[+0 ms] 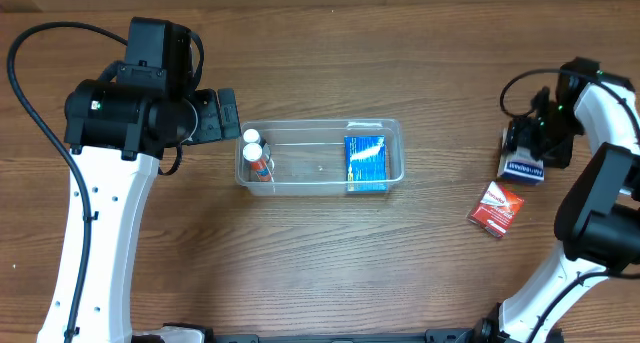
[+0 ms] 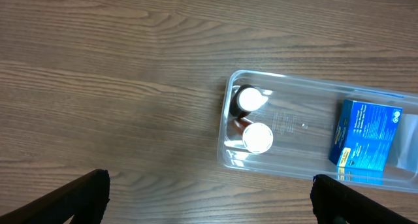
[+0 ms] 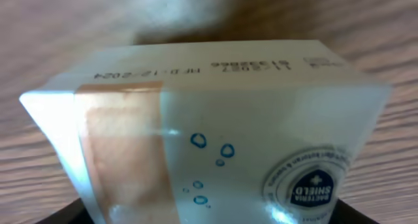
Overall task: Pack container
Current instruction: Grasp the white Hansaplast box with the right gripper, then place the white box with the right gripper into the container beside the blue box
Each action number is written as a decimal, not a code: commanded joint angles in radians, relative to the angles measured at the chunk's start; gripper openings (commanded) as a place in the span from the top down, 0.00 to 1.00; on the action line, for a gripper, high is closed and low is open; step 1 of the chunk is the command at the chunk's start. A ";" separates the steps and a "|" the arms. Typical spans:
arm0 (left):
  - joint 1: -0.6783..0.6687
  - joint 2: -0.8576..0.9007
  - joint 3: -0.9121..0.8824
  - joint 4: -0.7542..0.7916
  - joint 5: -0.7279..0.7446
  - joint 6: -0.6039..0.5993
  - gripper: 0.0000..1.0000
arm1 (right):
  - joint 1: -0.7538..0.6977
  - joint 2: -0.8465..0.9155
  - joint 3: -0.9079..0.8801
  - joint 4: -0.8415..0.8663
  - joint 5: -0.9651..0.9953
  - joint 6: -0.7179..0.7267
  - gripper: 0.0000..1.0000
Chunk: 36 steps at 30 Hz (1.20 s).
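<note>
1. Container (image 1: 310,165) sits mid-table and holds two white-capped bottles (image 1: 256,153) and a blue box (image 1: 366,163).
2. Outstanding: red box (image 1: 497,209) and white box (image 1: 523,169) lie outside the container.
3. Left gripper (image 1: 219,116) is spread wide and empty. Right gripper (image 1: 532,143) is at the white box, closing on it.

Brown wood-grain table (image 1: 320,273), even indoor light, soft shadows

Wood-grain table (image 1: 320,273); red box (image 1: 496,209) lying flat near white-blue box (image 1: 523,168).
</note>
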 commanded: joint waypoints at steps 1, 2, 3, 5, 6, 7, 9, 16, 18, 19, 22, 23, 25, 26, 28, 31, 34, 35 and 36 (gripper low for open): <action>0.002 0.006 0.014 0.001 -0.010 0.019 0.00 | 0.024 -0.160 0.092 -0.037 -0.112 0.029 0.27; 0.002 0.006 0.014 0.000 -0.010 0.019 0.00 | 0.039 -0.193 0.098 -0.047 -0.127 0.029 0.27; 0.002 0.006 0.014 0.000 -0.010 0.019 0.00 | 0.058 -0.229 0.101 -0.053 -0.137 0.029 0.27; 0.002 0.006 0.014 0.000 -0.010 0.019 0.00 | 0.118 -0.311 0.102 -0.062 -0.139 0.029 0.27; 0.002 0.006 0.014 0.000 -0.010 0.019 0.00 | 0.163 -0.355 0.102 -0.064 -0.139 0.029 0.27; 0.002 0.006 0.014 0.000 -0.010 0.019 0.00 | 0.204 -0.389 0.102 -0.065 -0.138 0.029 0.27; 0.002 0.006 0.014 0.000 -0.010 0.019 0.00 | 0.293 -0.449 0.102 -0.064 -0.136 0.035 0.28; 0.002 0.006 0.014 -0.002 -0.009 0.019 0.00 | 0.658 -0.504 0.100 0.008 -0.108 0.314 0.26; 0.002 0.006 0.014 -0.005 -0.009 0.019 0.00 | 0.750 -0.486 0.100 0.059 -0.105 0.370 0.26; 0.002 0.006 0.014 -0.005 -0.009 0.019 0.00 | 0.794 -0.472 0.099 0.082 -0.085 0.402 0.25; 0.002 0.006 0.014 -0.006 -0.009 0.019 0.00 | 0.870 -0.422 0.099 0.097 -0.047 0.476 0.25; 0.002 0.006 0.014 -0.006 -0.010 0.019 0.00 | 0.889 -0.402 0.098 0.100 -0.047 0.480 0.25; 0.002 0.006 0.014 -0.006 -0.010 0.019 0.00 | 0.924 -0.356 0.098 0.101 -0.047 0.480 0.25; 0.002 0.006 0.014 -0.007 -0.010 0.019 0.00 | 0.938 -0.330 0.098 0.100 -0.048 0.480 0.25; 0.002 0.006 0.014 -0.009 -0.010 0.019 0.00 | 0.962 -0.276 0.097 0.097 -0.047 0.485 0.25; 0.012 0.006 0.014 -0.019 -0.018 0.009 0.00 | 0.979 -0.221 0.092 0.097 -0.045 0.505 0.25; 0.096 0.006 0.014 -0.026 -0.039 -0.004 0.00 | 0.978 -0.181 0.092 0.101 -0.036 0.505 0.25; 0.129 0.006 0.014 -0.026 -0.033 -0.004 0.00 | 0.977 -0.175 0.092 0.101 -0.031 0.505 0.25; 0.165 0.006 0.014 -0.026 -0.025 -0.004 0.00 | 0.976 -0.169 0.092 0.102 -0.029 0.505 0.24</action>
